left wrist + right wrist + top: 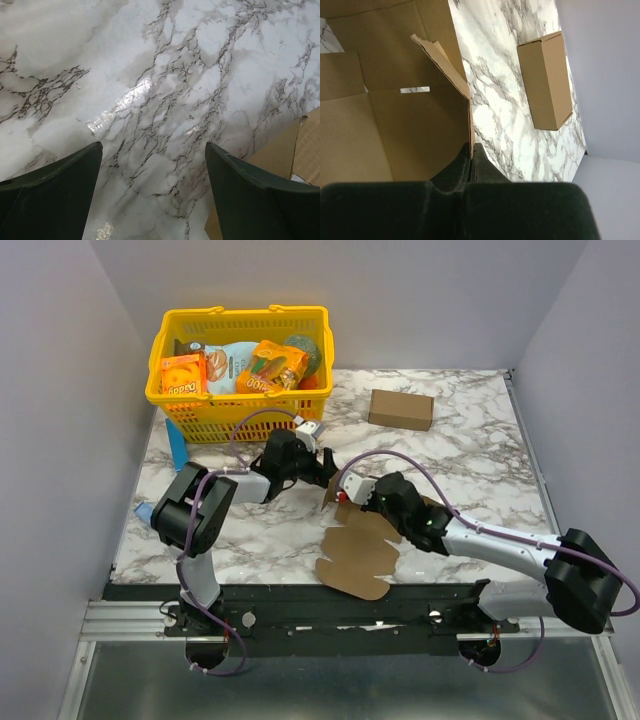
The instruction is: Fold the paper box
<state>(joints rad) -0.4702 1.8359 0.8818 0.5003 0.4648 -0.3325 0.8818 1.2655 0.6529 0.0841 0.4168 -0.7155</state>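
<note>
Nearest the overhead camera, your black mounting rail [330, 612] runs along the near edge of the marble table [480, 470], and both arms reach inward from it. Your right gripper [347, 496] is closed, its two fingers [457, 172] pressed together on the edge of a raised panel of the paper box [358, 552]. The right wrist view shows that panel standing up beside an angled flap, with a narrow slot in the panel behind. The paper box is a brown die-cut sheet at the middle of the table's front. It lies mostly flat, its rounded flaps reaching the front edge and its far end lifted at the right gripper. Your left gripper [152, 146] stands wide open and holds nothing. It hangs over bare marble just left of the sheet, whose edge appears beside its right finger; you cannot tell whether they touch. Well apart, toward the far right, lies a longer brown carton [400, 409], closed. At the far left stands a yellow basket [240, 422] holding orange snack boxes [183, 374] and a pale blue packet [232, 360].
</note>
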